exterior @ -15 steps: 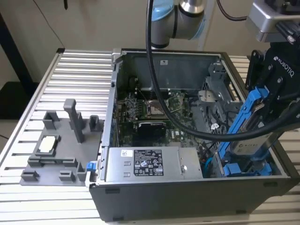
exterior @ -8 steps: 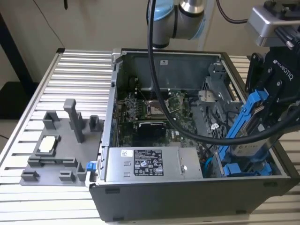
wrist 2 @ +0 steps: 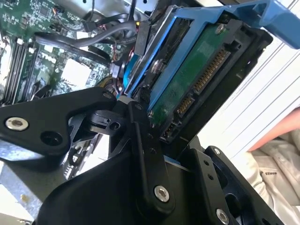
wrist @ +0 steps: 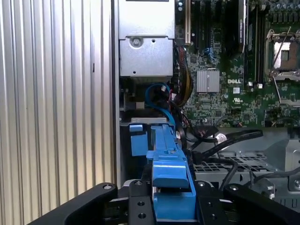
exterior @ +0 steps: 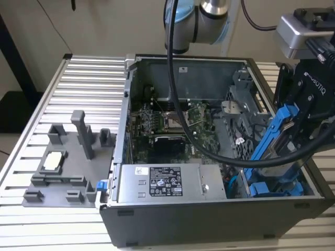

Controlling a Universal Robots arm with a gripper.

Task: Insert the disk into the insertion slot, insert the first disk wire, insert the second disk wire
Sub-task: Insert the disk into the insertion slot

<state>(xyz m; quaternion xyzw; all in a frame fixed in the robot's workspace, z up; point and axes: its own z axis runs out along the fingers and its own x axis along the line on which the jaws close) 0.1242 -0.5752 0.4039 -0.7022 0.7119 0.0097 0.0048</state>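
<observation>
Black jaws clamp the disk (wrist 2: 187, 79); second wrist view bares its green board (wrist 2: 180, 89), exterior view its tilt over the case (exterior: 183, 222).

White lettering on the black body of the gripper (exterior: 292, 140) in the exterior view; power supply (exterior: 209, 184) has a black-and-white label (exterior: 165, 181) w/ print too fine to read; motherboard (wrist: 225, 101) bears a small white logo (wrist: 233, 81).
</observation>
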